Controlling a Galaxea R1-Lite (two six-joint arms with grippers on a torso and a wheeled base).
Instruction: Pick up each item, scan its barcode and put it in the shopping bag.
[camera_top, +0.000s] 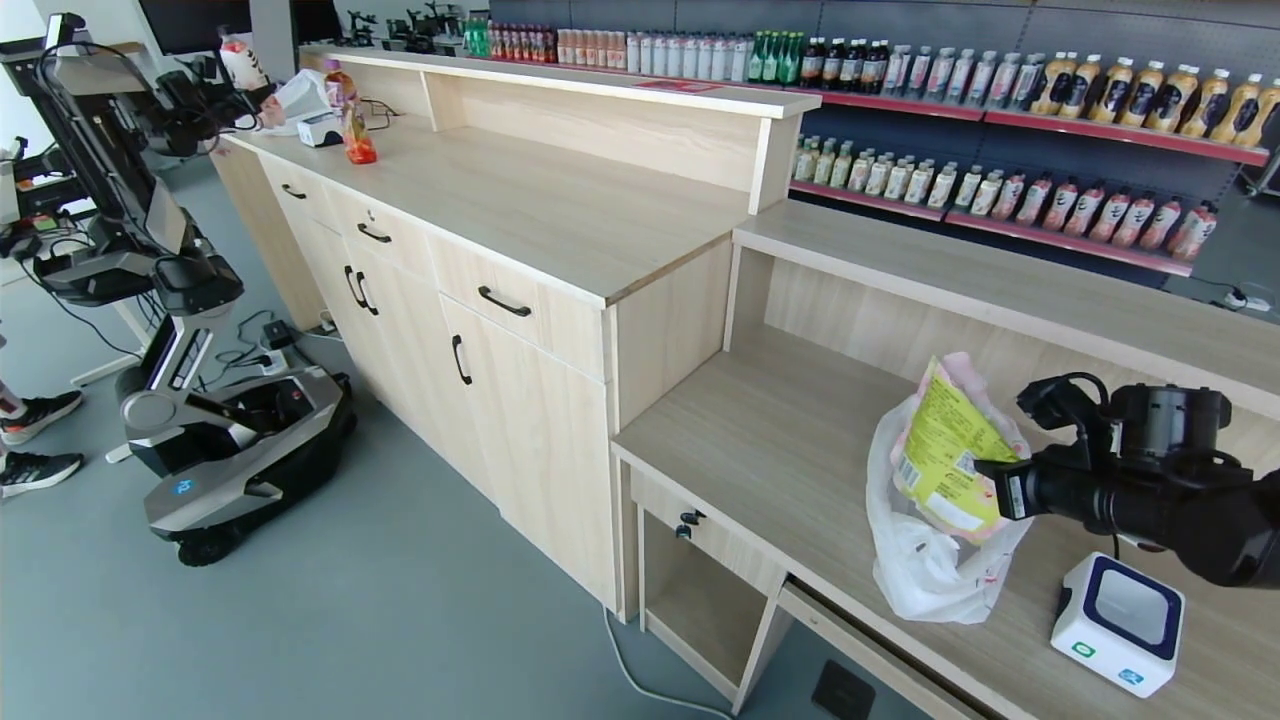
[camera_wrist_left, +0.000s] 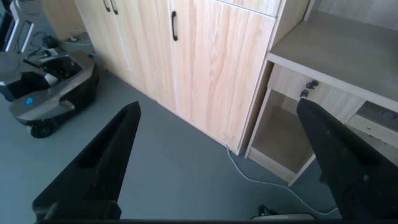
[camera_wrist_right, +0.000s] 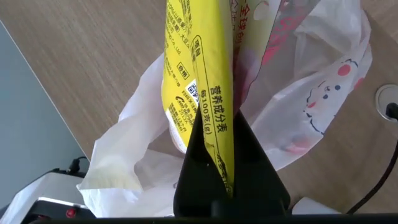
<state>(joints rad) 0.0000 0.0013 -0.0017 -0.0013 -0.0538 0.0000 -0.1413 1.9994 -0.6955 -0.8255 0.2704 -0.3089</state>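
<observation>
Shopping bag, white and crinkly, sits with its mouth open on the low desk, close to the desk's front edge. On the bag's left the desk top lies bare all the way to the side wall of the tall counter, so that side has lots of room. Behind the bag the desk's back wall stands up, with a little bare wood between. On the bag's right, just beside it and also near the front edge, sits the white scanner with its dark window facing up.

The snack packet, yellow and green, stands in the bag's mouth. Its long side runs nearly straight up, leaning a bit. Its bottom end is down inside the bag and its top end pokes out above the bag. A barcode shows on its lower half.

The right gripper is at the bag's right side, above the scanner, and it is clamped on the packet's edge. The left gripper is well apart from the bag, over the grey floor by the cupboard doors, with its fingers spread wide.
</observation>
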